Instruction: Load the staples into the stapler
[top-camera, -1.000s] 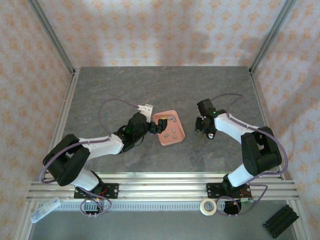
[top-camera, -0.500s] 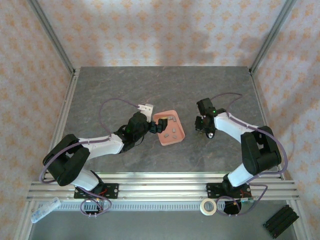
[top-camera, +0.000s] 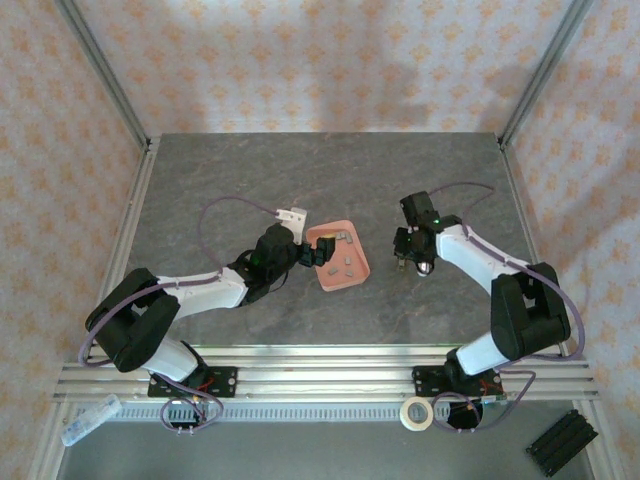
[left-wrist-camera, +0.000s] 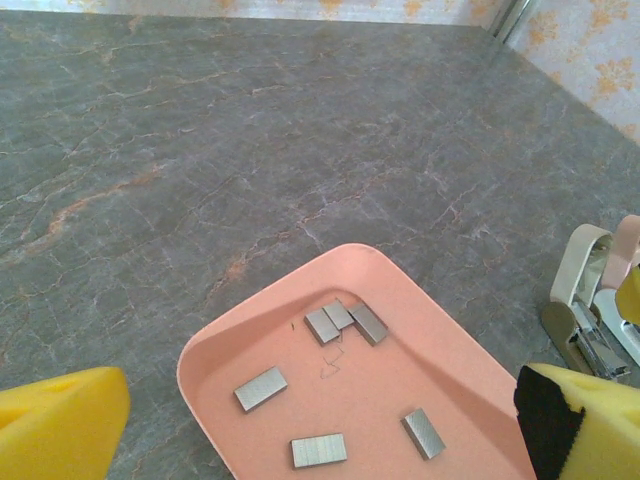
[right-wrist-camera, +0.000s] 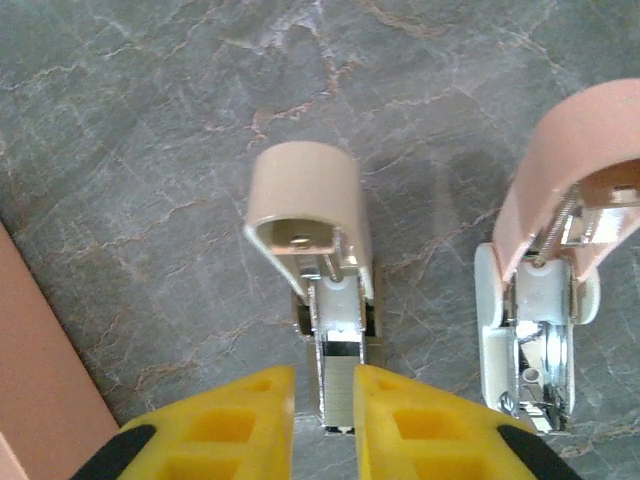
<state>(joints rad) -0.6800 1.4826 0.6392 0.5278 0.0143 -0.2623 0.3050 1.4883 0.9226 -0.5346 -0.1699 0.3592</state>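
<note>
Top view: the stapler is too small to make out, mostly hidden under the right gripper (top-camera: 409, 258), which sits to the right of the tray (top-camera: 352, 281), apart from it. In the left wrist view the stapler (left-wrist-camera: 630, 243) is cut off by the frame edge, just a pink sliver right of the tray. The right wrist view cuts its top off too.

The stapler (right-wrist-camera: 545, 300) shows best in that view: a pale pink upper arm over a white base, with bare metal between them. It rests on the grey table (right-wrist-camera: 150, 120), beside a cream piece (right-wrist-camera: 305, 200), not touching it. The cream piece has a metal rail, and the right gripper's yellow fingers (right-wrist-camera: 215, 430) are above that rail.

Only the left wrist view resolves the staples (left-wrist-camera: 261, 388): six short grey strips lying flat inside the tray, three touching at its far side and three loose nearer. In the top view they are grey specks.

The left gripper (left-wrist-camera: 320, 430) hangs over the tray's near-left edge, jaws spread wide, holding nothing.
</note>
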